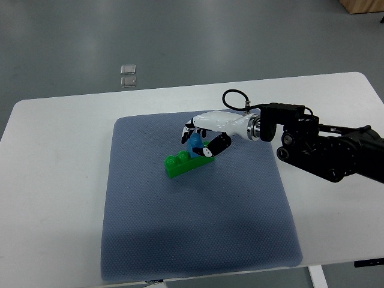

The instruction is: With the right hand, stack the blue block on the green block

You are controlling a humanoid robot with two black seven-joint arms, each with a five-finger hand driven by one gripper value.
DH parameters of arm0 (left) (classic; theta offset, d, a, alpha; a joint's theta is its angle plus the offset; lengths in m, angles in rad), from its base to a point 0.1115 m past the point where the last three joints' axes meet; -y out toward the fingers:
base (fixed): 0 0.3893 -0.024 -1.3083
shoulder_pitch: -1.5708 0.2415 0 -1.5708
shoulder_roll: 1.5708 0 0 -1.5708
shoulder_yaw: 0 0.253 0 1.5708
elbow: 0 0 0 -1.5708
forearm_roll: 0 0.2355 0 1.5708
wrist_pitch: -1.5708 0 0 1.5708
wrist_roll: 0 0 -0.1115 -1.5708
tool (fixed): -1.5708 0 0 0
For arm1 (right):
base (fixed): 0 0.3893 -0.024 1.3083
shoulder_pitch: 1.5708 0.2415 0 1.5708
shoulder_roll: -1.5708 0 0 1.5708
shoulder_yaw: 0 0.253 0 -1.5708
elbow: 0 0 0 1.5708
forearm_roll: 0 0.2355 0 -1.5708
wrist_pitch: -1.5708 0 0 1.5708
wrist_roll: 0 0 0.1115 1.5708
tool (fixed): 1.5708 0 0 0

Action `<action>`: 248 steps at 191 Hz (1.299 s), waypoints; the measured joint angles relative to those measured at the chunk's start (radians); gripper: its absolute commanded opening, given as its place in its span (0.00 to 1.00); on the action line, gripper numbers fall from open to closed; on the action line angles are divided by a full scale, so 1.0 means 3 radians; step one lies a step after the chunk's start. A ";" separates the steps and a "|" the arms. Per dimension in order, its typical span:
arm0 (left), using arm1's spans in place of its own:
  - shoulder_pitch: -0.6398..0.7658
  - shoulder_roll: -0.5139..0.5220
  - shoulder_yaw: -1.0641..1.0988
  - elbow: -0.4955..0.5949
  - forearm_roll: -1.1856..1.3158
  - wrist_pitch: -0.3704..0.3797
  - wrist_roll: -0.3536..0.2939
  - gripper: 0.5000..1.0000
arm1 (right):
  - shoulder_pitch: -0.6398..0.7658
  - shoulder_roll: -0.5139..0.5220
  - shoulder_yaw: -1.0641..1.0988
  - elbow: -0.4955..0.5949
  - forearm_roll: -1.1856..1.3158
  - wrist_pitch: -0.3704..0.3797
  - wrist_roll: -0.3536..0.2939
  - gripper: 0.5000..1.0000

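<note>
From my console I see the right hand (203, 139) reaching in from the right edge over the blue-grey mat (198, 240) on the white counter (54, 138). Its fingers (216, 146) are wrapped around the blue block (195, 143), which sits near the middle of the green block (185, 162); I cannot tell whether the two are fully pressed together. The green block lies tilted on the mat, its studs showing at the left end.

Blue-grey mat (180, 240) on white table (54, 126); grey floor (180, 36) beyond.
</note>
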 measured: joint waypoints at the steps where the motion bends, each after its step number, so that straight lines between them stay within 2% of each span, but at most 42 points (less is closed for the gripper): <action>1: 0.0000 0.0000 0.0000 0.0000 0.0000 0.0000 0.0000 1.00 | -0.0001 0.0000 0.0000 0.0000 0.0000 -0.0001 0.0000 0.10; 170: 0.0003 0.0000 0.0000 -0.0001 0.0000 0.0000 0.0000 1.00 | -0.0092 -0.0028 -0.0005 0.0000 -0.0056 -0.0059 0.0066 0.14; 171: 0.0003 0.0000 0.0000 -0.0001 0.0000 0.0000 0.0000 1.00 | -0.0092 -0.0029 -0.0004 0.0000 -0.0056 -0.0059 0.0066 0.17; 186: 0.0007 0.0000 0.0000 -0.0001 0.0000 0.0000 0.0000 1.00 | -0.0089 -0.0040 0.0001 0.0000 -0.0056 -0.0059 0.0067 0.32; 210: 0.0007 0.0000 0.0000 -0.0004 0.0000 0.0000 0.0000 1.00 | -0.0066 -0.0054 0.0007 0.0000 -0.0042 -0.0047 0.0066 0.37; 211: 0.0007 0.0000 0.0000 -0.0004 0.0000 0.0000 0.0000 1.00 | -0.0066 -0.0055 0.0008 0.0000 -0.0041 -0.0047 0.0066 0.41; 215: 0.0007 0.0000 0.0000 -0.0004 0.0000 0.0000 0.0000 1.00 | -0.0063 -0.0057 0.0008 0.0000 -0.0038 -0.0044 0.0066 0.43; 248: 0.0007 0.0000 0.0000 -0.0004 0.0000 0.0000 0.0000 1.00 | -0.0050 -0.0071 0.0019 0.0000 -0.0017 -0.0035 0.0066 0.51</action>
